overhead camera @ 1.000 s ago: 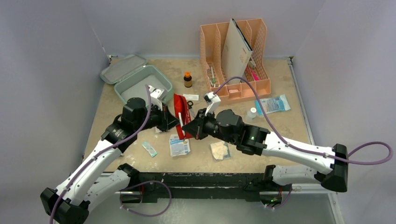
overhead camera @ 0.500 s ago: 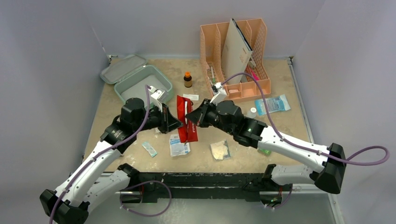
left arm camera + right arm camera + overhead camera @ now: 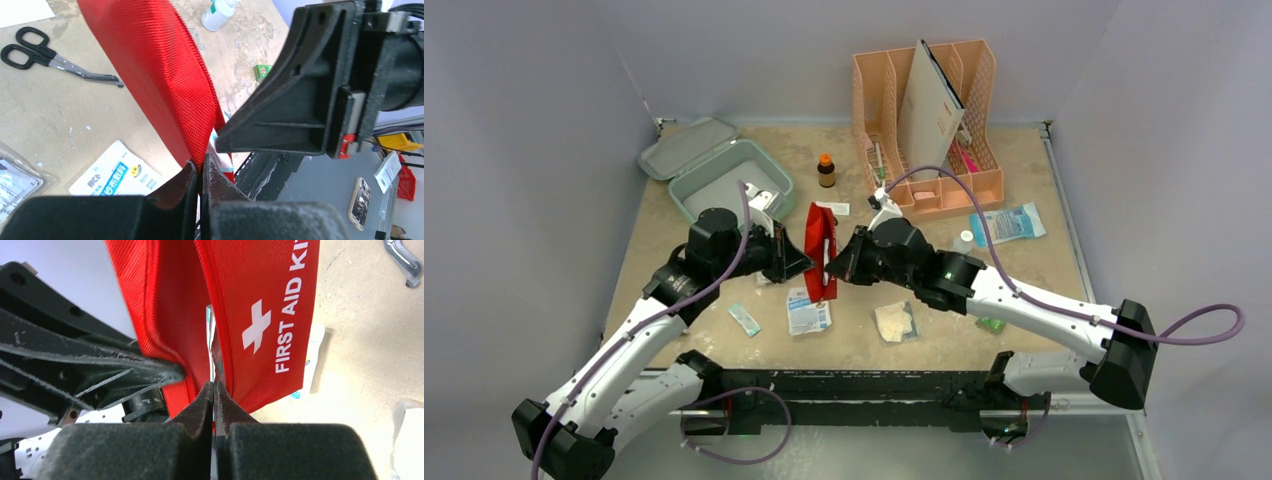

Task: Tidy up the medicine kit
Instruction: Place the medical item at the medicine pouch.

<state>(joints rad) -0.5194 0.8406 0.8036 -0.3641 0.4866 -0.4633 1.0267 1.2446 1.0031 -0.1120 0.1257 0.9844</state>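
Observation:
The mint-green medicine kit (image 3: 686, 205) stands open at the back left, its lid (image 3: 686, 148) laid back. A red first-aid pouch (image 3: 820, 250) hangs upright above the table between my two grippers. My left gripper (image 3: 802, 265) is shut on the pouch's red fabric edge, seen in the left wrist view (image 3: 201, 167) (image 3: 155, 75). My right gripper (image 3: 836, 268) is shut on a thin silvery tab at the pouch's zipper opening, seen in the right wrist view (image 3: 214, 387) (image 3: 260, 315).
A peach file organizer (image 3: 929, 130) stands at the back. A brown bottle (image 3: 826, 170), black scissors (image 3: 50, 57), a white bottle (image 3: 965, 240), a blue pack (image 3: 1009, 222), gauze packets (image 3: 808, 312) (image 3: 894, 322), a small strip (image 3: 745, 319) and a green box (image 3: 991, 324) lie about.
The red pouch is still held up off the table. My right gripper has moved down against it; my left gripper has shifted slightly right.

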